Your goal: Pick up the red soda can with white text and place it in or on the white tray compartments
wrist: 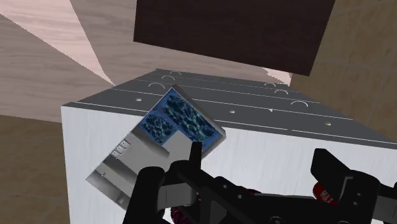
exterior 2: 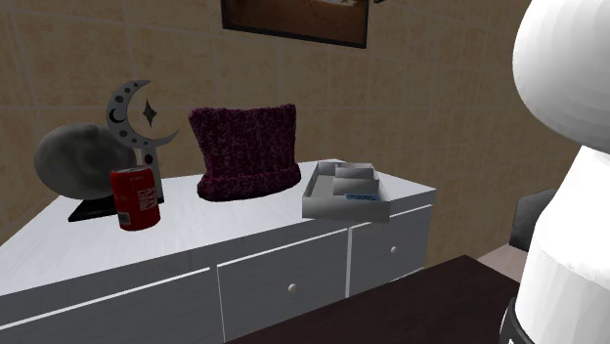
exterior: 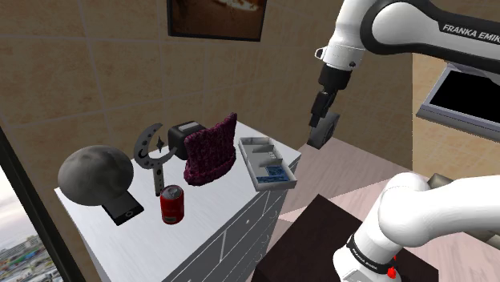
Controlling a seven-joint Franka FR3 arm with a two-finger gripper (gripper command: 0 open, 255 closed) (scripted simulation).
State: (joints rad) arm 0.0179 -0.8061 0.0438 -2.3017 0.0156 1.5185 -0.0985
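The red soda can [exterior: 171, 204] [exterior 2: 135, 197] with white text stands upright near the front edge of the white dresser top [exterior: 216, 212]. The white tray [exterior: 267, 163] [exterior 2: 344, 191] [wrist: 156, 140], split into compartments, some with a blue patterned floor, lies at the dresser's end nearest the arm. My gripper [exterior: 320, 134] [wrist: 242, 181] hangs in the air beyond that end, higher than the tray and far from the can. In the wrist view its fingers [wrist: 151, 188] stand apart, open, with nothing between them.
Between can and tray sits a purple knit hat [exterior: 211, 151] [exterior 2: 244, 151]. Behind the can are a crescent-moon ornament [exterior: 154, 152], a grey round object [exterior: 94, 175] and a small black box [exterior: 188, 130]. A dark brown stand [exterior: 320, 232] lies below the gripper.
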